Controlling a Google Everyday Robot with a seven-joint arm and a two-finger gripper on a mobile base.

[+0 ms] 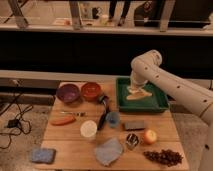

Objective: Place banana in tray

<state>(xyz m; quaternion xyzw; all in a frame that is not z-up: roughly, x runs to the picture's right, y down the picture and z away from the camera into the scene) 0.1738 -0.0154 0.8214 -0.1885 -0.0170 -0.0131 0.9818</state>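
Gripper (135, 89) above the tray (161, 103), at the end of the white arm (170, 82) reaching in from the right. Cannot tell how the jaws stand. Banana (140, 95) seen against the tray, pale and curved, just under and beside the gripper; contact between the two not clear.

Tray at the back right of the wooden table (75, 149). Left of it, at the back, a red-brown bowl (91, 90) and a purple bowl (68, 92), side by side. Orange carrot-like piece (63, 120) near the left edge, below the purple bowl. White cup (88, 129) mid-table, with a blue cup (113, 118) just to its upper right and a dark tool (103, 110) slanting between bowls and cups. Grey block (134, 124) in front of the tray. Apple (149, 136) further forward, a small metal thing (132, 140) just beside it. Raisin-like heap (163, 157) at the front right. Grey cloth (109, 151) front centre, blue sponge (43, 155) front left.
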